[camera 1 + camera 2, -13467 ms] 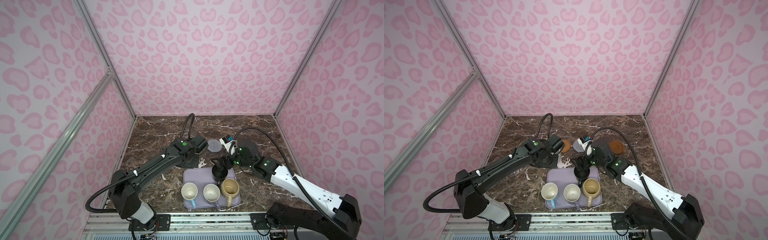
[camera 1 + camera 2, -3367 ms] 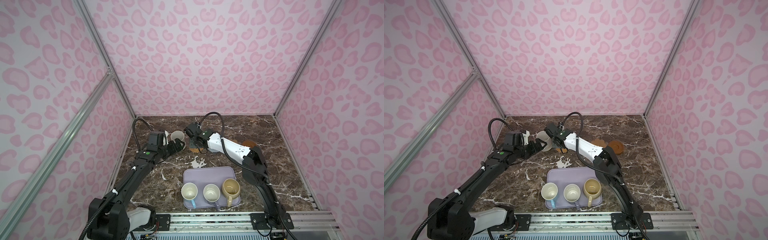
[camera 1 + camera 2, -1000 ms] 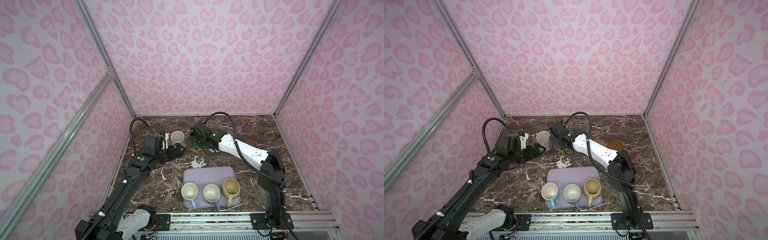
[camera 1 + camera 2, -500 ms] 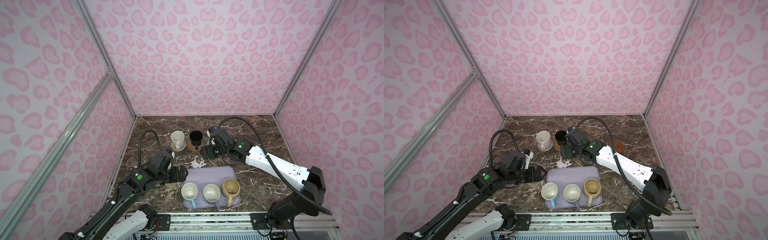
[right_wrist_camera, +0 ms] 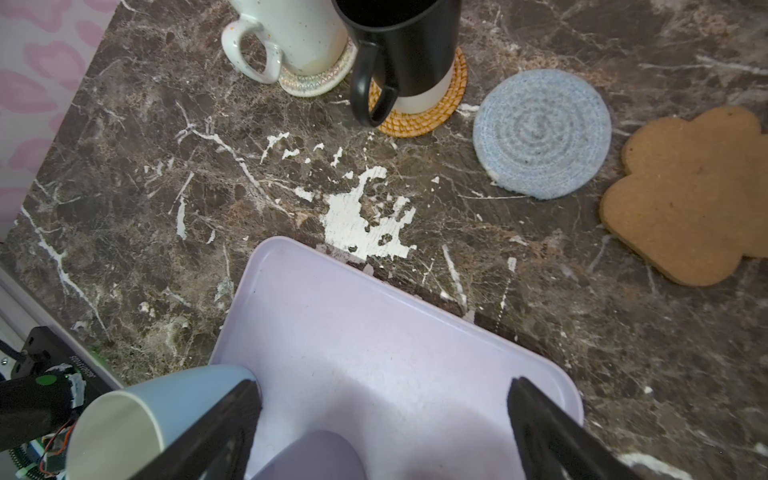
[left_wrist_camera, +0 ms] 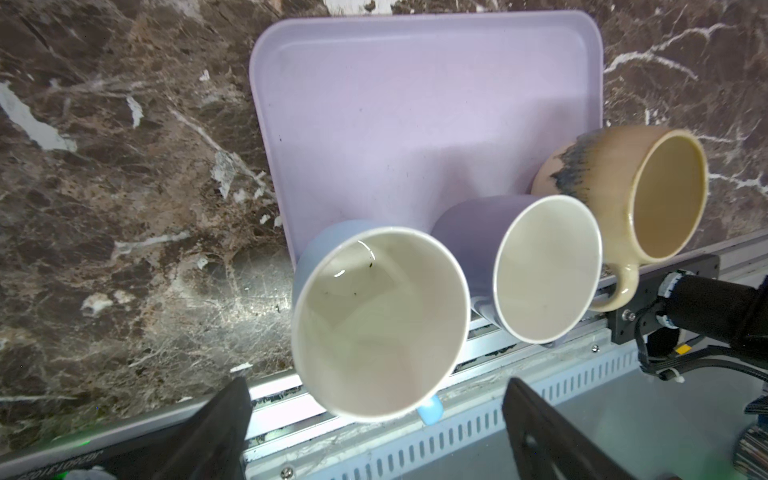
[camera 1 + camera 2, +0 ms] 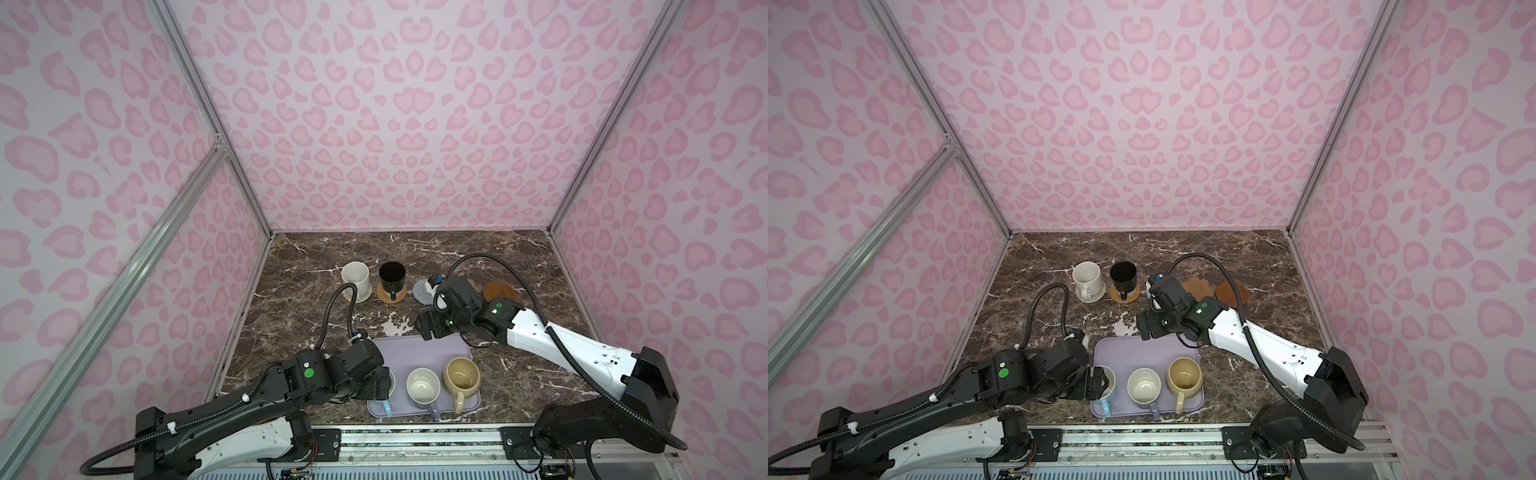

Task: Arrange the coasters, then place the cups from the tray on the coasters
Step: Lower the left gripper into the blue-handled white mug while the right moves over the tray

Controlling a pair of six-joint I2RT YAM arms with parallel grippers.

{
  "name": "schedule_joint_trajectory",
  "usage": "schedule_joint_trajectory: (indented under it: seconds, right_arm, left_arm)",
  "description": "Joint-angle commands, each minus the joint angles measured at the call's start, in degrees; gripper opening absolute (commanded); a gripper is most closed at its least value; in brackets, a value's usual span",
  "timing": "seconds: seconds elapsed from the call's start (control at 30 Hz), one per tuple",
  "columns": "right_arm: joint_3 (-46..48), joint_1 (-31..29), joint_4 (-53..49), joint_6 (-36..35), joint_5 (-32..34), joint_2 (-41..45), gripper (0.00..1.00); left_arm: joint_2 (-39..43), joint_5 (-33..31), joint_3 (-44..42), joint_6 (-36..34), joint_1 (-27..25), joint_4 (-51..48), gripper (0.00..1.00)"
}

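tray sits at the near edge of the tabletop, its far half bare. three cups stand upright in a row along its near side: light blue mug, lavender mug, beige mug, handles toward the near edge.

left gripper is low at the tray's left end. its jaws are spread wide to either side of the light blue mug, with a gap showing on both sides in the left wrist view; nothing gripped. right gripper hangs over the tray's far edge, jaws wide, empty.

farther back lies a row of coasters. white mug stands on the white woven coaster, black mug on the orange rattan coaster. the grey-blue coaster, tan flower coaster and brown disc coaster are all bare.
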State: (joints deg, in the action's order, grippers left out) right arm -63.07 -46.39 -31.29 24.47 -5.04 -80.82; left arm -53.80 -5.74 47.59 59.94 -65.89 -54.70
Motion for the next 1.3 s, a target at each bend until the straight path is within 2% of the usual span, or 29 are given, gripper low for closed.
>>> schedule_joint_trajectory:
  seconds: [0.0, 0.07, 0.23, 0.43, 0.5, 0.7, 0.77, 0.83, 0.97, 1.13, 1.27]
  right_arm:
    - [1.0, 0.1, 0.9, 0.6, -1.7, 0.6, 0.94]
    - [1.6, 0.0, 1.3, -0.3, -4.1, 1.3, 0.91]
    - [2.9, -0.5, 0.4, -3.9, -4.7, 3.4, 0.91]
    - [5.7, -0.4, 2.6, -3.0, -5.2, 6.6, 0.90]
    - [6.2, -0.2, 3.0, -2.4, -6.0, 6.9, 0.90]
    - [7.8, -0.2, 3.4, -1.0, -7.4, 7.6, 0.89]
    - [8.5, -0.2, 3.4, -0.5, -7.6, 8.3, 0.89]
    - [9.0, -0.2, 3.7, -0.2, -7.9, 8.9, 0.89]
    - [9.6, -0.2, 4.1, 0.2, -8.5, 9.5, 0.88]
    - [10.3, -0.2, 5.4, -0.2, -11.6, 9.8, 0.88]
    - [11.6, -0.2, 7.8, 0.4, -14.2, 9.9, 0.87]
  left_arm:
    - [-1.8, -3.9, -0.1, 6.3, -3.0, -2.7, 0.96]
    - [-2.6, -3.8, -0.9, 7.3, -4.6, -1.1, 0.96]
    - [-5.6, -3.6, -2.1, 8.9, -7.3, 1.7, 0.96]
    - [-10.5, -3.1, -2.6, 9.5, -8.6, 3.2, 0.97]
    - [-11.2, -3.5, -2.5, 9.5, -8.9, 3.5, 1.00]
    - [-13.9, -3.4, -2.0, 9.0, -10.1, 4.3, 0.77]
    - [-14.2, -3.2, -1.9, 9.2, -10.4, 4.5, 0.64]
    - [-14.2, -3.2, -2.0, 9.4, -10.6, 4.6, 0.55]
    - [-14.3, -4.4, -2.7, 9.8, -10.5, 4.7, 0.45]
    - [-14.5, -6.9, -2.9, 8.9, -10.6, 5.5, 0.38]
    - [-15.1, -8.8, -3.1, 8.3, -10.6, 5.8, 0.26]
